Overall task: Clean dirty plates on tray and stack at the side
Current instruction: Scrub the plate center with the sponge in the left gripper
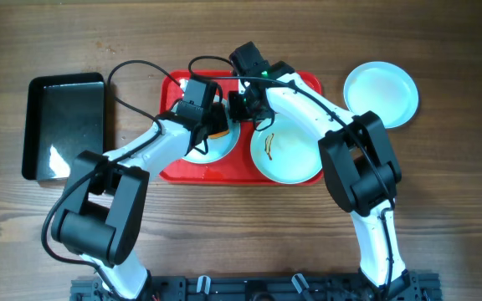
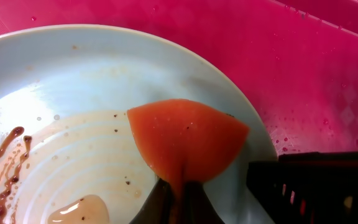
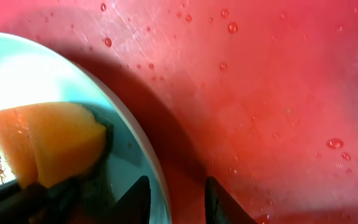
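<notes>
The red tray (image 1: 174, 171) holds two plates. The left plate (image 1: 214, 150) carries dark sauce streaks and a pale puddle in the left wrist view (image 2: 104, 81). My left gripper (image 1: 216, 125) (image 2: 179, 200) is shut on an orange sponge (image 2: 188, 140) that is pressed onto this plate. My right gripper (image 1: 243, 104) (image 3: 178, 202) is open and straddles this plate's rim (image 3: 148, 149), one finger inside and one over the tray (image 3: 260, 93). The sponge also shows in the right wrist view (image 3: 48, 143). The right plate (image 1: 295, 159) has thin smears. A third plate (image 1: 381, 94) lies on the table right of the tray and looks unsoiled.
A glossy black tray (image 1: 65, 125) lies on the wooden table left of the red tray. Both arms cross over the red tray's back half. Water drops dot the red tray (image 3: 334, 143).
</notes>
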Robot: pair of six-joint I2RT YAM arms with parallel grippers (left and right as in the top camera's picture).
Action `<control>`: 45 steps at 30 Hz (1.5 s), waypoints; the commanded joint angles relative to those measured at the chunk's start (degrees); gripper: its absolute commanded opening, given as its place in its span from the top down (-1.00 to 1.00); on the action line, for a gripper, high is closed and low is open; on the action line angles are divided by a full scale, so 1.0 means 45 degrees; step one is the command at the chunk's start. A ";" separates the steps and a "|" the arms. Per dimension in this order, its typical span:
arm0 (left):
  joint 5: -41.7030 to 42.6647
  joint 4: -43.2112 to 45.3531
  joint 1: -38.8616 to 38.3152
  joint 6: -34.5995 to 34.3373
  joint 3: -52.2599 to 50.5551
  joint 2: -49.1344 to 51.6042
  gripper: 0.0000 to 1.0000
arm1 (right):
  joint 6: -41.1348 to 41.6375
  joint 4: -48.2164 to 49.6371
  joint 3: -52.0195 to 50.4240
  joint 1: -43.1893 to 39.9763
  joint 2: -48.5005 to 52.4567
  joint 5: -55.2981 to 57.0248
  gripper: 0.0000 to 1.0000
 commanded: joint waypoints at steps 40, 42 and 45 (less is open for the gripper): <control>-0.4935 -0.1802 -0.0121 0.0549 0.0262 -0.1273 0.92 | 0.0335 0.0525 -0.0471 0.0029 -0.0117 0.0758 0.91; -0.3599 -0.1302 -0.0117 0.0559 0.0262 -0.1705 0.92 | -0.0029 0.0539 -0.0471 0.0029 -0.0117 0.0641 0.91; -0.2234 -0.0811 -0.0107 0.0559 0.0257 -0.1787 0.92 | -0.1258 0.0588 -0.0471 0.0029 -0.0117 -0.0170 0.91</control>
